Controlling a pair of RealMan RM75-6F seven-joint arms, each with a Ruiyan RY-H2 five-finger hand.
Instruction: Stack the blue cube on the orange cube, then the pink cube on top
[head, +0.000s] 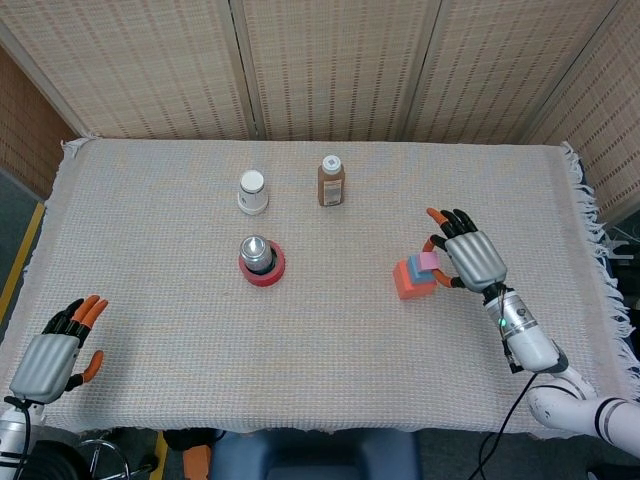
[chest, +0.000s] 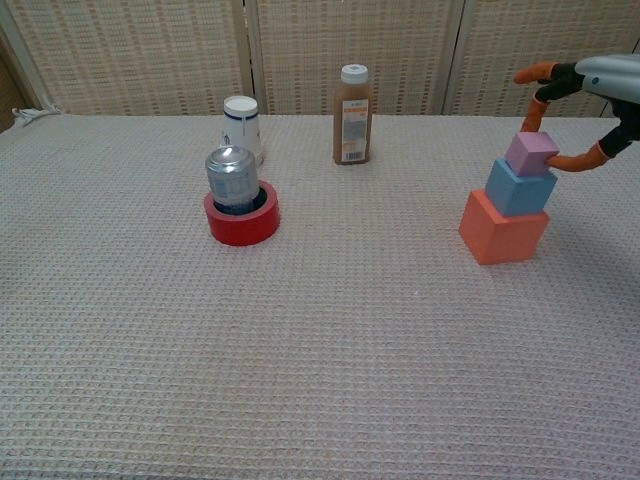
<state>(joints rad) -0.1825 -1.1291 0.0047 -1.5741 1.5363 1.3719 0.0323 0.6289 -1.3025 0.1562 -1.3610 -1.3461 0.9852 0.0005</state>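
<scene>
Woven beige cloth (head: 330, 330) covers the table, and at its near left corner the left hand (head: 48, 357) hovers above the cloth with fingers apart, holding nothing. Further right, toward the middle, a silver can (chest: 232, 177) stands inside a red ring (chest: 241, 222); behind it is a white capped jar (chest: 241, 124), and to the right of that a brown bottle (chest: 351, 115) with a white cap. On the right side the orange cube (chest: 502, 231) sits on the cloth with the blue cube (chest: 519, 185) on it and the pink cube (chest: 531, 153) on top, a stack of 3. The right hand (head: 470, 256) is at the pink cube, its orange-tipped fingers (chest: 575, 161) curved around it from behind and the right; whether they grip it or have just let go, I cannot tell.
</scene>
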